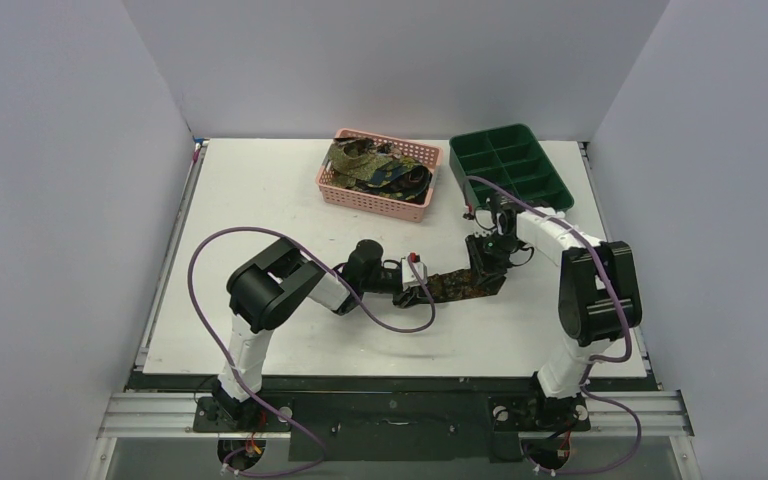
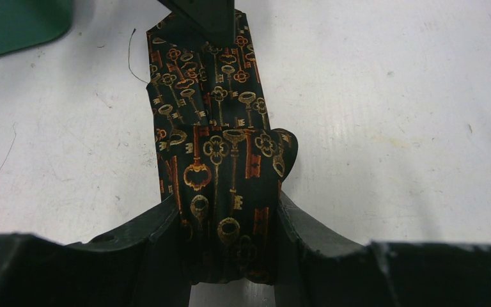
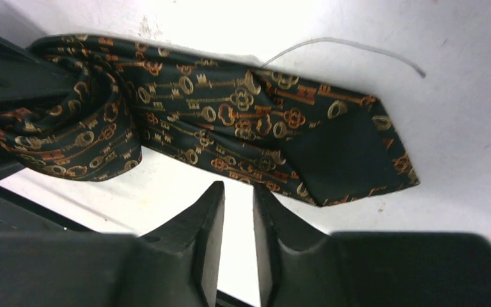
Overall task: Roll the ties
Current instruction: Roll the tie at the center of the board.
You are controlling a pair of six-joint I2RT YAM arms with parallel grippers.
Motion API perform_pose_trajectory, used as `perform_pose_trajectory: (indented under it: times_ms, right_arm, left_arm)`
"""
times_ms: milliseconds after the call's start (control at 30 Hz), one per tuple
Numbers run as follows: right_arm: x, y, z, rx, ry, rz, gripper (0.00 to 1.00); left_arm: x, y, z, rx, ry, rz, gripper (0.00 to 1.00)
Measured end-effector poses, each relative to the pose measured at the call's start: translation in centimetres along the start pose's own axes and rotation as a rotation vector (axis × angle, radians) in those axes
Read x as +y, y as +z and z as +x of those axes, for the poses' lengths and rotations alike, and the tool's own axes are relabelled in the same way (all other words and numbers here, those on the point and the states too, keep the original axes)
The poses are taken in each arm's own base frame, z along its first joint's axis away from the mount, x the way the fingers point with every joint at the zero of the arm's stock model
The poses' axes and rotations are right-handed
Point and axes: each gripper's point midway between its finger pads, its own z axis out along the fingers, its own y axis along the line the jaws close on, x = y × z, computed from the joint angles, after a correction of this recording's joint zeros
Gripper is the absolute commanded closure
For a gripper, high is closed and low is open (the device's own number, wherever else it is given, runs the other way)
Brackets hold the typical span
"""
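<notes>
My left gripper (image 2: 227,206) clamps the rolled end of the key-patterned tie (image 2: 211,109) to anchor it; the right gripper (image 3: 238,192) hovers beside the flat end, fingers nearly together, empty.

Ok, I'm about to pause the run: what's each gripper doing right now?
Left gripper: closed on the rolled end of the tie.
Right gripper: nearly closed, holding nothing.
</notes>
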Motion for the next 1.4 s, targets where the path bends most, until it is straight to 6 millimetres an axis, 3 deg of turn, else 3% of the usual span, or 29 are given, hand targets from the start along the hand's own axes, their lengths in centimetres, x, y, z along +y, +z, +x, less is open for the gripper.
perform_pose_trajectory:
  times_ms: [133, 367, 667, 767, 867, 1033, 1233, 1400]
  right_arm:
    - [0.0, 0.0, -1.4, -0.026, 0.006, -0.002, 0.58]
    - [0.6, 0.4, -5.3, -0.091, -0.047, -0.005, 0.55]
    - [2.1, 3.1, -4.8, -0.014, -0.180, 0.055, 0.49]
    - [1.9, 3.5, -4.9, -0.003, -0.225, 0.092, 0.58]
    - [1.7, 3.6, -4.8, 0.006, -0.263, 0.122, 0.80]
    - [1.7, 3.6, -4.6, 0.018, -0.281, 0.134, 1.00]
    - [1.9, 3.1, -4.4, 0.028, -0.285, 0.129, 1.00]
    - [2.9, 0.9, -4.6, -0.017, -0.296, 0.116, 1.00]
  left_arm:
    - [-0.1, -0.1, 0.0, 0.001, -0.001, 0.000, 0.91]
    - [-0.2, -0.3, 0.1, 0.003, 0.001, 0.000, 0.91]
    - [-0.2, -0.3, 0.1, 0.004, 0.002, 0.002, 0.91]
    - [-0.2, -0.4, 0.1, 0.003, 0.000, 0.005, 0.91]
    - [-0.2, -0.4, 0.1, 0.003, -0.002, 0.008, 0.91]
    - [-0.2, -0.4, 0.1, 0.003, -0.005, 0.011, 0.91]
    - [-0.1, -0.5, 0.1, 0.005, -0.009, 0.016, 0.91]
    - [-0.1, -0.5, 0.1, 0.006, -0.011, 0.019, 0.91]
